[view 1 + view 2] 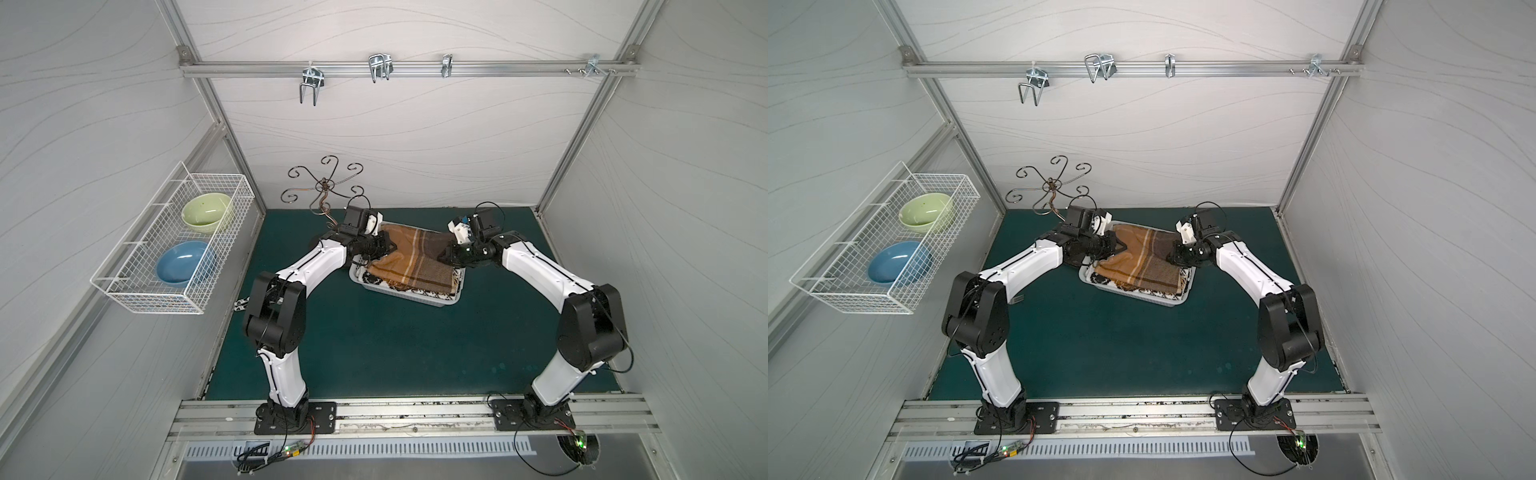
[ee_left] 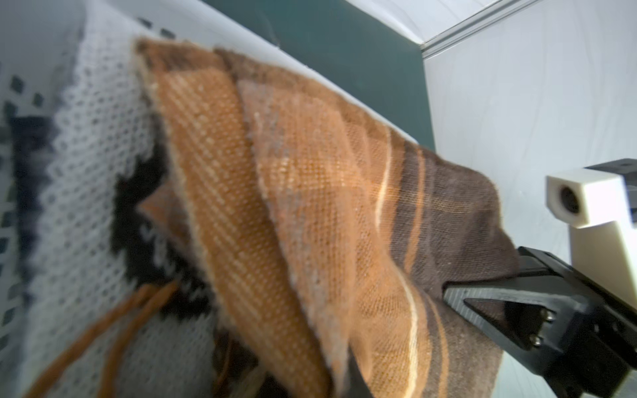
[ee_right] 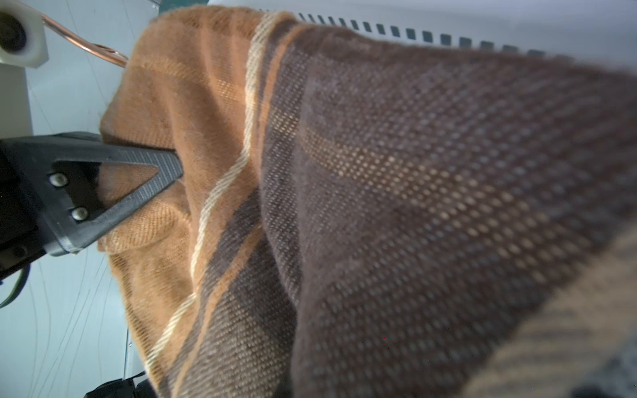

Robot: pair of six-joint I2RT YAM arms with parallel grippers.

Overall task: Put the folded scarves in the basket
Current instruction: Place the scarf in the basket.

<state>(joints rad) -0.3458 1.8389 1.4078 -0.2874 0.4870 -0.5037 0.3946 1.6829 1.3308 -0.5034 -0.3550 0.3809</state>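
Progress: placement looks nearly done, release not yet made.

- Scarf (image 1: 409, 259) is over the basket (image 1: 436, 300), which stands on the green table (image 1: 374, 353). In both top views the near half of the cloth lies inside the basket. The far edge is held up above the far rim.
- Left pincer (image 1: 391, 246) is clenched on the middle of the left edge of the scarf, and the cloth rises to a peak there.
- Right pincer (image 1: 443, 255) is clenched on the middle of the right edge. In the right wrist view 1 ribbed black finger (image 3: 138, 179) presses into the orange weave.
- Left to do, as I judge it: lower the 2 held side edges inside the rim, let go, withdraw both arms.

Materials and shapes:
- Scarf: soft, coarse open weave. Plaid of orange-tan and dark brown blocks with thin cream stripes. Folded into several layers with fuzzy edges. Loose orange fringe strands (image 2: 113, 320) trail from 1 end.
- Basket: white hard plastic, rectangular, with a flared rim and rows of small slots in the wall (image 3: 413, 32).
- Under the scarf is a black-and-white patterned layer (image 2: 86, 165). I cannot tell whether it is another knit or the perforated floor.

Risk, in my judgement: the limp cloth may drape over the far rim on release.
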